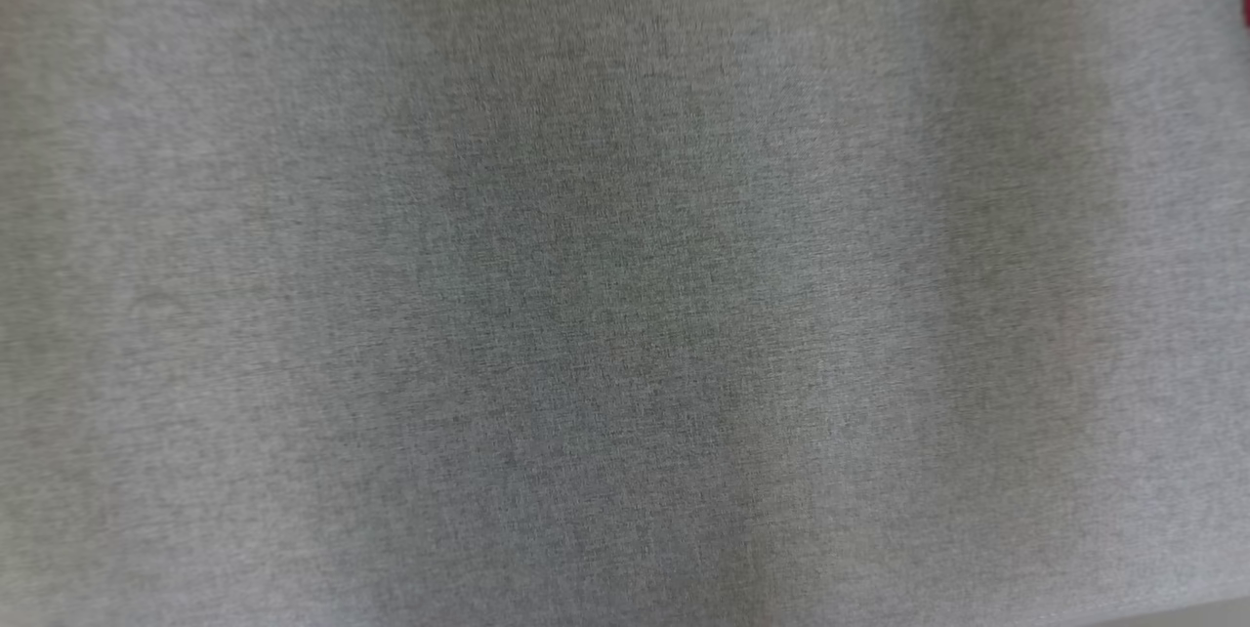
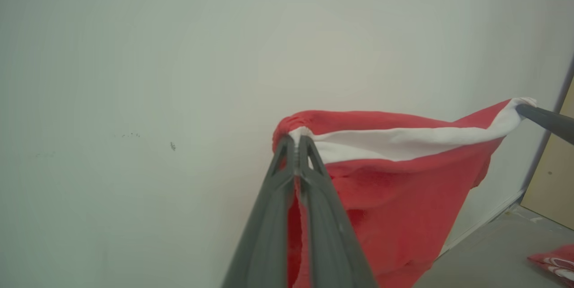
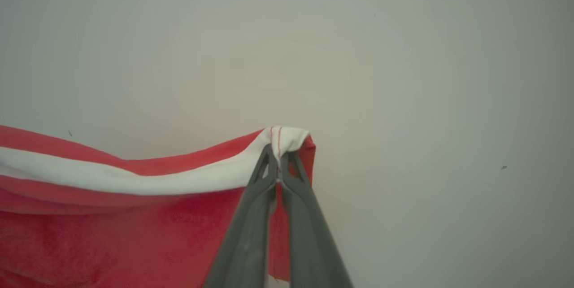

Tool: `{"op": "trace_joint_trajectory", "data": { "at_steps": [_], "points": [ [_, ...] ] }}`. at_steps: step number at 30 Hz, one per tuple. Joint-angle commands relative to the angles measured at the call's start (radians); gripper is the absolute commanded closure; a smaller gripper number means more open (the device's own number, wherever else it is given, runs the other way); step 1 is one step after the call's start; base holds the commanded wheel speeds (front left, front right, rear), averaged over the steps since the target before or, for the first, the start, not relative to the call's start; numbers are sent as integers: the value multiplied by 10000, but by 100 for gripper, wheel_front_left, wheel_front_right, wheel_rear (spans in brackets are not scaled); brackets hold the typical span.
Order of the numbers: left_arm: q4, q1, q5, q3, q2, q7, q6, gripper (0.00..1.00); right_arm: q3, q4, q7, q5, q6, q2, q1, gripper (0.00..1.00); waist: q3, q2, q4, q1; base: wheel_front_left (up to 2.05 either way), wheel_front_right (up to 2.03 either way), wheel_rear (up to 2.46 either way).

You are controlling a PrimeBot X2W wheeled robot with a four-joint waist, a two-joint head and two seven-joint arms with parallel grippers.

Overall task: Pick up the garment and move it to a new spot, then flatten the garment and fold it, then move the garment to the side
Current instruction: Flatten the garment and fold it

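The garment (image 2: 403, 180) is red cloth with a white band along its top edge, hanging in the air in front of a pale wall. In the left wrist view my left gripper (image 2: 296, 142) is shut on one end of the white band. The other end of the band stretches to the right, where my right gripper's dark fingers (image 2: 545, 120) pinch it. In the right wrist view my right gripper (image 3: 280, 151) is shut on the white corner of the garment (image 3: 112, 229), which sags away to the left. A sliver of red (image 1: 1246, 2) shows at the head view's right edge.
Grey woven tabletop (image 1: 625, 275) spreads across the head view. A pale wall (image 2: 179, 77) stands behind the cloth. At the lower right of the left wrist view lie the grey tabletop (image 2: 489, 256), a tan board (image 2: 554, 180) and another red and white cloth (image 2: 554, 263).
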Motion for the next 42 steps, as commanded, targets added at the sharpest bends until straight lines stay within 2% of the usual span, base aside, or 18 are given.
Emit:
{"op": "trace_joint_trajectory", "data": {
  "at_steps": [1, 6, 10, 17, 21, 27, 36, 42],
  "points": [
    [-263, 568, -72, -156, 299, -177, 29, 100, 227, -233, -159, 224, -28, 54, 563, 100, -419, 1, 50, 1, 0, 0, 0],
    [-999, 2157, -419, -186, 841, -359, 29, 100, 782, -915, -302, 873, -28, -124, 2008, 100, -894, 1, -15, 1, 0, 0, 0],
    [-2071, 3922, -251, 391, 1339, -402, 98, 100, 1249, -1789, -423, 1549, -28, -370, 3686, 100, -1358, 1, -102, 1, 0, 0, 0],
    [-4848, 8184, 687, 2219, 1679, -389, 1086, 100, 1970, -3592, -533, 2433, -28, -1178, 7051, 100, -2411, 1, -191, 1, 0, 0, 0],
    [-6120, 10728, 1437, 3025, 1349, -389, 1611, 100, 2123, -4587, -502, 2683, -28, -1820, 9018, 100, -3146, 1, -150, 1, 0, 0, 0],
    [-7164, 13929, 2527, 3454, 781, -385, 1838, 100, 1918, -5865, -144, 2903, -28, -2468, 11822, 100, -4089, 1, -137, 1, 0, 0, 0],
    [-7279, 17237, 3508, 4064, -367, -385, 1592, 100, 563, -7521, 357, 2472, -30, -2920, 15640, 100, -4885, 1, 202, 1, 0, 0, 0],
    [-6968, 18525, 4260, 4151, -1119, -385, 1212, 100, -830, -8582, 869, 1734, -30, -2563, 18104, 100, -5320, 1, 605, 1, 0, 0, 0]
  ]
}}
